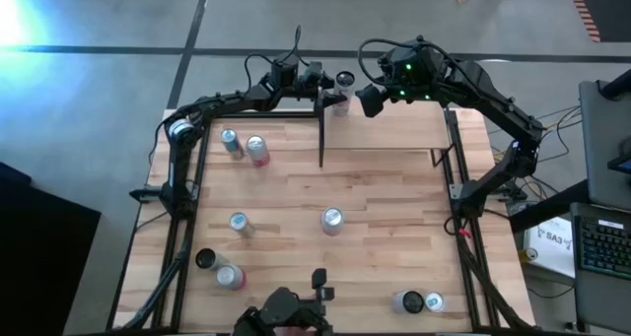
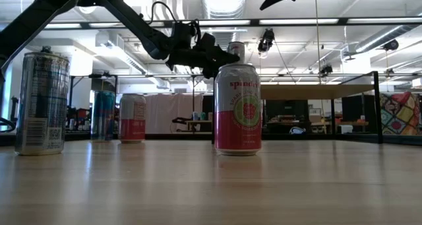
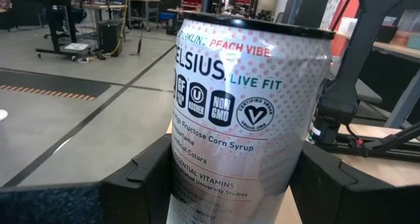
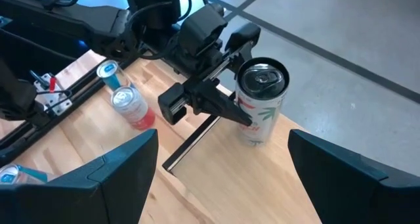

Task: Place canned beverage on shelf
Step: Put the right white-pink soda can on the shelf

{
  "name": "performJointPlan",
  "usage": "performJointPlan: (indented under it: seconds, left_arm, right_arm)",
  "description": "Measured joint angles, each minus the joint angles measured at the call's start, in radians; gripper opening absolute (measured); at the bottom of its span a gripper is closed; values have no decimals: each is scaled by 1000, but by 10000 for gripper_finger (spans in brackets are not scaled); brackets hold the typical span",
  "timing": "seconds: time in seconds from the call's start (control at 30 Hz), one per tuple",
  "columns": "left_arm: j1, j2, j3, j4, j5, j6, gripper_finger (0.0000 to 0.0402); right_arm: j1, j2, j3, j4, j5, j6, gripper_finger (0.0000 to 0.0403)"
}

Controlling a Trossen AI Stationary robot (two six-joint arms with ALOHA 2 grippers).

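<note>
The left gripper [image 1: 335, 92] reaches over the far edge of the table and pinches a white aluminium drink can with pink dots and "Celsius" lettering [image 4: 260, 100] between its two dark fingers [image 4: 223, 109], holding it upright by its side wall. In the left wrist view the can's label fills the space between the two fingers, which press against it on either side. The right wrist view shows the white can standing at the far left corner of the smooth pale wood shelf panel framed by thin black metal rods [image 1: 394, 129], its base at or just above the panel; whether it actually touches the wood cannot be told. The shelf sits at the far side of the striped butcher-block tabletop [image 1: 385, 237], raised above it, as the low view shows. The right gripper [image 1: 367, 100] hangs just beside the held can over the same far edge, its fingers spread wide apart and gripping nothing. On the tabletop stand other cans: a blue can [image 1: 231, 142] and a pink-red can [image 1: 257, 151] close together near the far left, a white and pink can with a raspberry picture [image 2: 237, 109] near the middle, a silver can [image 1: 240, 224] to its left, and several more along the near edge. The left arm's long dark links stretch from the left side of the table frame toward the shelf.
</note>
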Motion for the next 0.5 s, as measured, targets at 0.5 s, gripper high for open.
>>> performJointPlan:
  seconds: [0.5]
  left_arm:
    - [17, 2, 3, -43, 18, -24, 279]
  right_arm:
    - [0, 2, -17, 4, -2, -8, 329]
